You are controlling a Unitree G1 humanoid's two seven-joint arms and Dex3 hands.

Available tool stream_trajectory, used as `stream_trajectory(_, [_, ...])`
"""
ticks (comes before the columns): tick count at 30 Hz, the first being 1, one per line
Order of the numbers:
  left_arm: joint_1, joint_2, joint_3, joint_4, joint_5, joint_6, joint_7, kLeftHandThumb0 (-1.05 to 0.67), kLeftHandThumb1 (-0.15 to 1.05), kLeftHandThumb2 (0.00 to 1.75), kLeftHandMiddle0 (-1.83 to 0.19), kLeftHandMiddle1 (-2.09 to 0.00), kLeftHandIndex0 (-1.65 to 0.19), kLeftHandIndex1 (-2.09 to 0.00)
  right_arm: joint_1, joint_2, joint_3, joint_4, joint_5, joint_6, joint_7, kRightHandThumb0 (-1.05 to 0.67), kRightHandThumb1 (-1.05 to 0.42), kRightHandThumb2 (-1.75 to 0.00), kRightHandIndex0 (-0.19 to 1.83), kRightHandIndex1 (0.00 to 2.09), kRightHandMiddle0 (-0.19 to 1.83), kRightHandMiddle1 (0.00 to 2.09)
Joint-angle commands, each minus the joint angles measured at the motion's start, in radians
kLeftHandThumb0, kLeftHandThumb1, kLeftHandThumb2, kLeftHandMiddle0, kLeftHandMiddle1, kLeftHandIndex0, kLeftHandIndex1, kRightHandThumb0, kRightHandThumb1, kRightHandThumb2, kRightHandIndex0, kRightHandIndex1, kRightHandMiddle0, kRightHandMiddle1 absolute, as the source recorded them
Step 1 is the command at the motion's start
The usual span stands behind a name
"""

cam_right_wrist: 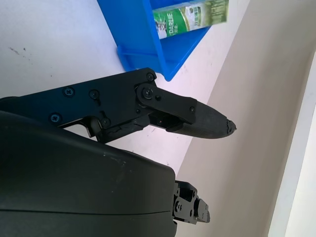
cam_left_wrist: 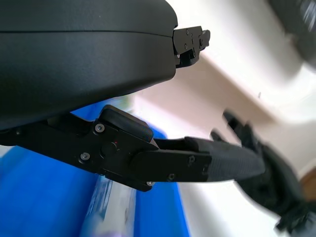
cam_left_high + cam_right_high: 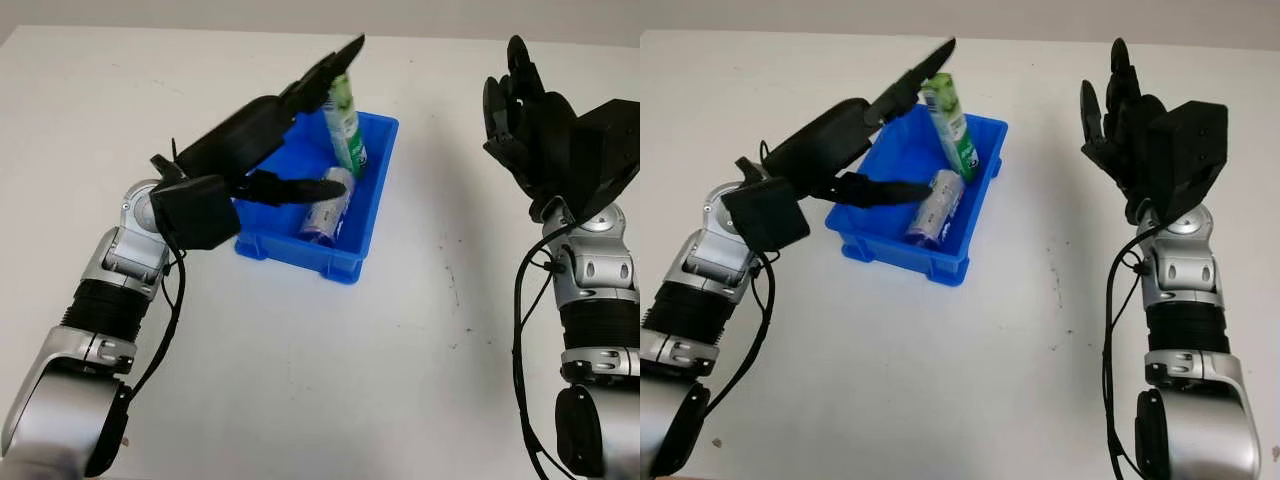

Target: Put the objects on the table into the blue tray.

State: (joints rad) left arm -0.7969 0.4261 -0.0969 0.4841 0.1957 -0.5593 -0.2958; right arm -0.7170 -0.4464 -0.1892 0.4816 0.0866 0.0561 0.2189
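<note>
The green-and-white carton (image 3: 345,125) and the silvery printed can (image 3: 328,205) sit inside the blue plastic tray (image 3: 375,215) at twelve o'clock on the white surface (image 3: 300,380). The left robot hand (image 3: 300,130) hovers over them, open and empty; the right robot hand (image 3: 525,110) waits open at two o'clock. Placing looks finished, so I'd expect withdrawal next.

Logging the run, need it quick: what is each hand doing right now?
Left hand: open, over the blue tray, holding nothing.
Right hand: open, raised above the table to the tray's right, holding nothing.

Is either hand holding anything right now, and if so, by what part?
Nothing is held. The left hand is open over the blue tray, where the green carton and can already sit. The right hand is open, raised beside the tray.
</note>
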Motion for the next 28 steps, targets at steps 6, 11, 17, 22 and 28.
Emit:
stream_trajectory(6, [-0.058,-0.011,0.115,0.160,-0.047,0.053,0.156,-0.80,1.05,0.66,0.19,0.00,0.19,0.00,-0.018,-0.005,-0.003,0.013,-0.002,-0.025,0.000,-0.60,-1.05,-0.67,-0.19,0.00,-0.19,0.00])
stream_trajectory(11, [-0.084,-0.019,0.180,0.244,-0.127,0.218,0.172,-0.86,1.05,0.70,0.19,0.00,0.19,0.00,-0.018,-0.002,0.001,0.008,-0.001,-0.009,0.001,-0.59,-1.05,-0.71,-0.19,0.00,-0.19,0.00])
stream_trajectory(17, [-0.082,-0.025,0.260,0.398,-0.236,0.278,0.139,-0.79,1.05,0.70,0.19,0.00,0.19,0.00,-0.019,0.005,0.003,0.006,0.003,-0.012,-0.001,-0.61,-1.05,-0.74,-0.19,0.00,-0.19,0.00])
stream_trajectory(22, [-0.066,-0.026,0.267,0.498,-0.248,0.257,0.110,-0.81,1.05,0.69,0.19,0.00,0.19,0.00,-0.023,0.014,0.001,0.013,0.010,-0.010,-0.007,-0.60,-1.05,-0.75,-0.19,0.00,-0.19,0.00])
stream_trajectory(28, [-0.066,-0.033,0.281,0.543,-0.269,0.282,0.086,-0.78,1.05,0.70,0.19,0.00,0.19,0.00,-0.027,0.008,0.012,0.025,-0.001,-0.018,0.004,-0.62,-1.05,-0.79,-0.19,0.00,-0.19,0.00])
